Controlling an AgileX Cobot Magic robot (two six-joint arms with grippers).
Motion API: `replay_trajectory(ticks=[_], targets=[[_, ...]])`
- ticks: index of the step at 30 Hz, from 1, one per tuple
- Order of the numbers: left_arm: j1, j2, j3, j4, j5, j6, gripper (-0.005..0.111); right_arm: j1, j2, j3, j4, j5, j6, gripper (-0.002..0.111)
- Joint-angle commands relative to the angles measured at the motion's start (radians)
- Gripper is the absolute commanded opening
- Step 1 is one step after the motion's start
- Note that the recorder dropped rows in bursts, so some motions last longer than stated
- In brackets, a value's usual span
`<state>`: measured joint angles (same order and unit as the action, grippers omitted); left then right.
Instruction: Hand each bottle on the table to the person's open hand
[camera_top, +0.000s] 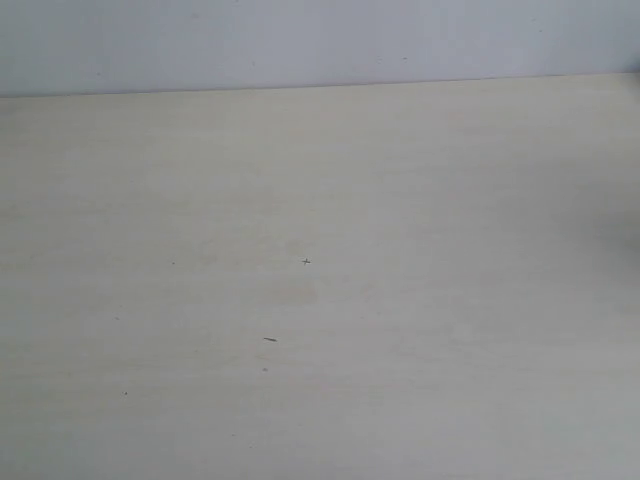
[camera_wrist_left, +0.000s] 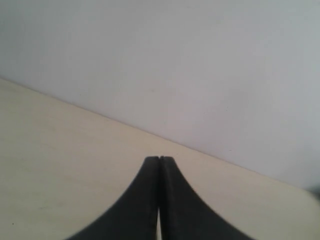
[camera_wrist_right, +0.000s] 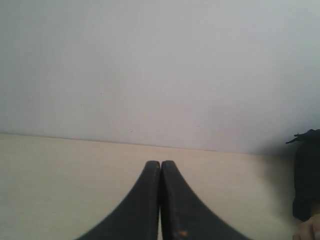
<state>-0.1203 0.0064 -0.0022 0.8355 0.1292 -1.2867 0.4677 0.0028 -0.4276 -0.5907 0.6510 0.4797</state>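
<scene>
Over the wide, pale cream-beige, faintly wood-grained worktop (camera_top: 430, 200), the robot's black left hand (camera_wrist_left: 159, 159) and black right hand (camera_wrist_right: 160, 163) each hover with fingers pressed together, pinching nothing. At the border of the right wrist view sits a cropped black shape (camera_wrist_right: 306, 180), too partial to identify.

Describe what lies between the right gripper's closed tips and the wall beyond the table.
Only bare table: in the right wrist view, nothing stands between the right gripper and the wall.
</scene>
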Motion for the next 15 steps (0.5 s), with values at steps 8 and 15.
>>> replay_trajectory(ticks=[8,15], targets=[[0.032,-0.006,0.002,-0.794,-0.031,1.14,0.0,0.003,-0.003,0.007,0.008,-0.002,0.001,0.0],[0.061,-0.006,0.002,-0.767,0.057,1.045,0.0,0.003,-0.003,0.007,0.008,-0.002,0.001,0.0]])
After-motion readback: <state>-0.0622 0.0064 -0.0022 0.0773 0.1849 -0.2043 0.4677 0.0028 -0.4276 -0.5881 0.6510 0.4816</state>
